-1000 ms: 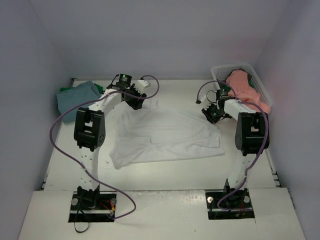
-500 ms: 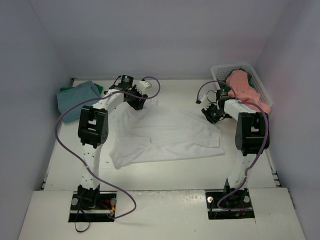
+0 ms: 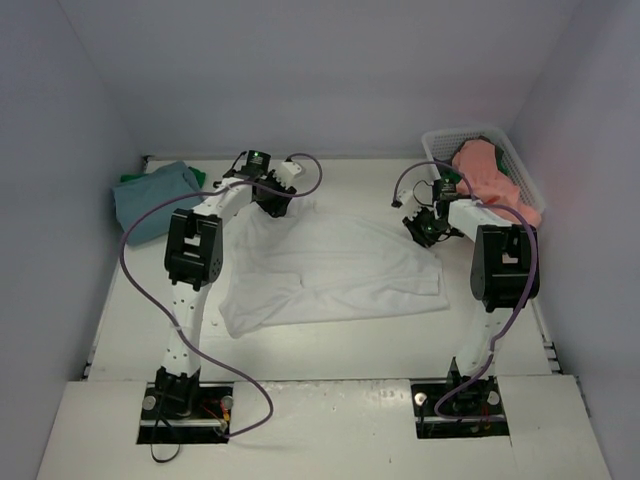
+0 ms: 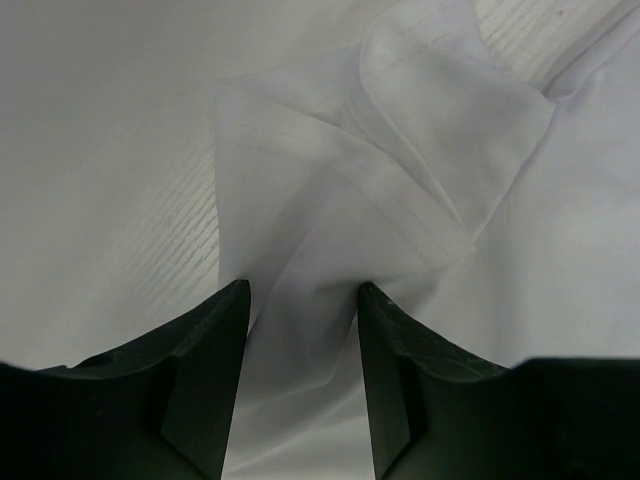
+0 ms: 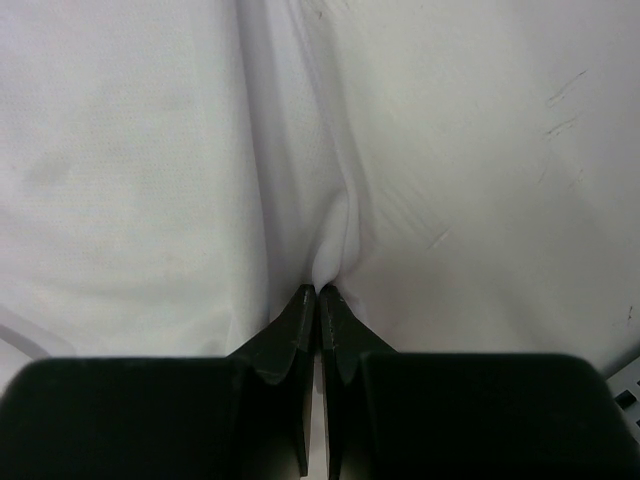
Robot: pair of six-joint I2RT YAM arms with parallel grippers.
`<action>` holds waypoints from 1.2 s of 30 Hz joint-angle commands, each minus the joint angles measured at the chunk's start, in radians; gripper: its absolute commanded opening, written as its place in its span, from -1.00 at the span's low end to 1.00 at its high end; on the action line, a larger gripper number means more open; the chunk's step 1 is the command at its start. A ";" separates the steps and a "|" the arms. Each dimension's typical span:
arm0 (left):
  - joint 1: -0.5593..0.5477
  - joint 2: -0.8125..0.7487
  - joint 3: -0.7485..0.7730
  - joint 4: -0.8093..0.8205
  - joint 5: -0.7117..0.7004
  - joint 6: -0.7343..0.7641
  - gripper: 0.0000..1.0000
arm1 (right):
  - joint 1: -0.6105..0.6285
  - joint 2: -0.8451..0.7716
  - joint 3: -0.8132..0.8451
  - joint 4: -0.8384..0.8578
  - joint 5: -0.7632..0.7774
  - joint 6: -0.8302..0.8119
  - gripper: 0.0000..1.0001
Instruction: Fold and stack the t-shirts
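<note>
Done: a teal cloth t-shirt [image 3: 152, 196], seemingly folded, sits far left on the table [image 3: 330, 348].
In hand: white cloth t-shirt [image 3: 330, 268], spread mid-table, not yet folded.
Left claw [image 4: 300, 300]: spread, astride its far-left corner.
Right claw [image 5: 318, 300]: pinching its right edge.
Remaining: salmon pink t-shirt [image 3: 492, 172] in the white mesh basket [image 3: 470, 133].

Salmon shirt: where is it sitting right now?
Top view, far right corner: the salmon shirt lies heaped in the basket, just beyond the right gripper, which pinches the white shirt at its edge.
</note>
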 commanded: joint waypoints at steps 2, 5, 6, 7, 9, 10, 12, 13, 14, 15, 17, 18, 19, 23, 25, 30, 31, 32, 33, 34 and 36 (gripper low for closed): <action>0.000 -0.013 0.075 -0.046 0.025 0.027 -0.18 | 0.010 -0.025 -0.030 -0.065 -0.030 0.006 -1.00; 0.000 -0.008 0.084 -0.064 0.035 0.032 -0.37 | 0.010 -0.028 -0.032 -0.065 -0.033 0.006 -1.00; -0.002 -0.005 0.087 -0.069 0.038 0.033 -0.45 | 0.010 -0.026 -0.033 -0.065 -0.035 0.006 -1.00; -0.002 -0.005 0.093 -0.079 0.039 0.033 -0.65 | 0.010 -0.028 -0.033 -0.065 -0.037 0.006 -1.00; -0.002 -0.008 0.093 -0.083 0.039 0.032 -0.91 | 0.010 -0.029 -0.035 -0.065 -0.038 0.006 -1.00; -0.002 -0.010 0.093 -0.083 0.039 0.033 -0.98 | 0.010 -0.029 -0.035 -0.063 -0.038 0.008 -1.00; 0.000 -0.021 0.089 -0.078 0.030 0.029 -1.00 | 0.010 -0.031 -0.035 -0.062 -0.037 0.010 -1.00; 0.000 -0.034 0.078 -0.072 0.026 0.026 -1.00 | 0.010 -0.031 -0.035 -0.062 -0.035 0.013 -1.00; 0.000 -0.045 0.069 -0.054 0.018 0.023 -1.00 | 0.010 -0.029 -0.035 -0.057 -0.032 0.016 -1.00; 0.000 -0.057 0.055 -0.038 0.013 0.014 -1.00 | 0.010 -0.028 -0.032 -0.052 -0.026 0.020 -1.00; 0.000 -0.099 0.011 0.008 0.006 0.003 -1.00 | 0.008 -0.028 -0.032 -0.039 -0.012 0.040 -1.00; 0.000 -0.113 -0.002 0.020 -0.004 -0.006 -1.00 | 0.008 -0.031 -0.032 -0.031 -0.006 0.048 -1.00; 0.000 -0.137 -0.012 0.029 -0.005 -0.008 -1.00 | 0.008 -0.035 -0.032 -0.022 0.002 0.060 -1.00; 0.000 -0.182 -0.039 0.032 -0.008 -0.013 -1.00 | 0.010 -0.071 -0.035 0.009 0.019 0.091 -1.00; 0.000 -0.209 -0.051 0.042 -0.010 -0.017 -1.00 | 0.011 -0.085 -0.041 0.029 0.029 0.102 -1.00; 0.000 -0.269 -0.121 0.086 -0.019 -0.037 -1.00 | 0.013 -0.123 -0.052 0.055 0.039 0.140 -1.00; 0.000 -0.289 -0.132 0.095 -0.018 -0.039 -1.00 | 0.013 -0.131 -0.055 0.060 0.037 0.143 -1.00; 0.000 -0.298 -0.141 0.097 -0.017 -0.040 -1.00 | 0.014 -0.144 -0.062 0.063 0.037 0.148 -1.00; 0.000 -0.315 -0.157 0.098 -0.016 -0.043 -1.00 | 0.014 -0.152 -0.065 0.066 0.036 0.152 -1.00; 0.000 -0.324 -0.164 0.095 -0.010 -0.043 -1.00 | 0.014 -0.163 -0.067 0.067 0.032 0.155 -1.00; 0.000 -0.352 -0.189 0.092 -0.007 -0.042 -1.00 | 0.016 -0.193 -0.075 0.069 0.026 0.161 -1.00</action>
